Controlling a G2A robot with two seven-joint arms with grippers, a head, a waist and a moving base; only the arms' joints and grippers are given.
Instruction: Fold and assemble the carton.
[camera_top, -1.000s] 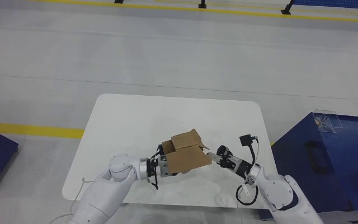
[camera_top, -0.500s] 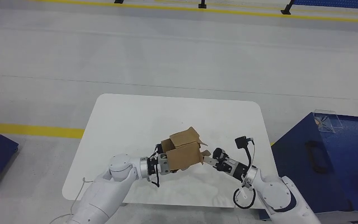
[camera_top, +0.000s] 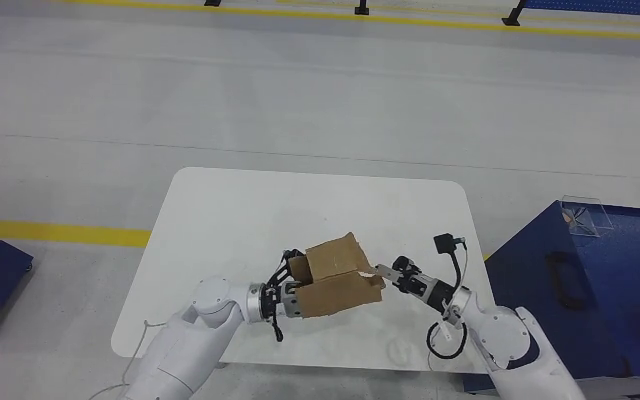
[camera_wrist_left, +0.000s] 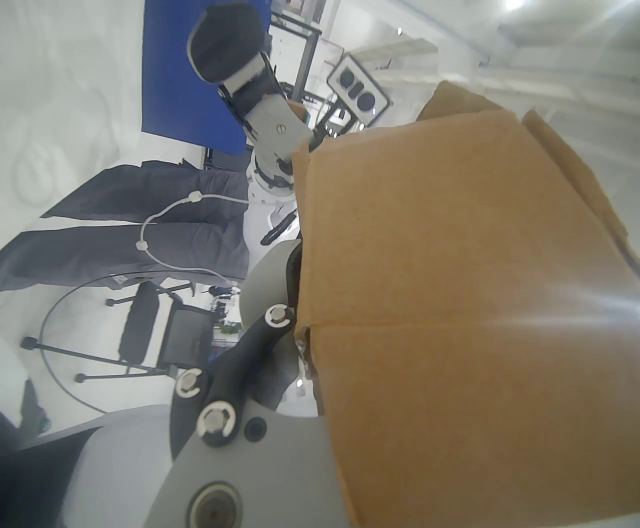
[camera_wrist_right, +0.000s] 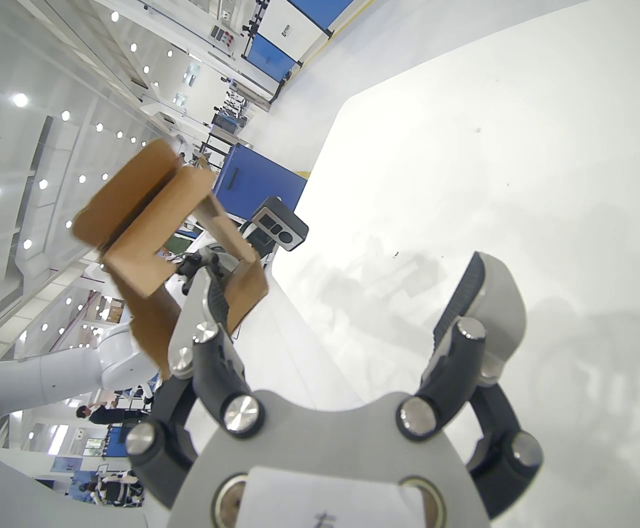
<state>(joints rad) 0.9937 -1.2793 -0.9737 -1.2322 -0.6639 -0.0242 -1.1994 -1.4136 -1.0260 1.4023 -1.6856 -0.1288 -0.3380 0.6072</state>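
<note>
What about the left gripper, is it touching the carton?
Touching. The top view shows the carton clamped in the left gripper, and the left wrist view shows its panel lying against that gripper's finger.

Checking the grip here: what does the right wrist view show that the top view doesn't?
Right wrist view: the right gripper open, one finger close by a flap of the carton. Top view: the whole outline of the white table, with an arm at each side of the carton. Both: the brown carton, partly folded.
</note>
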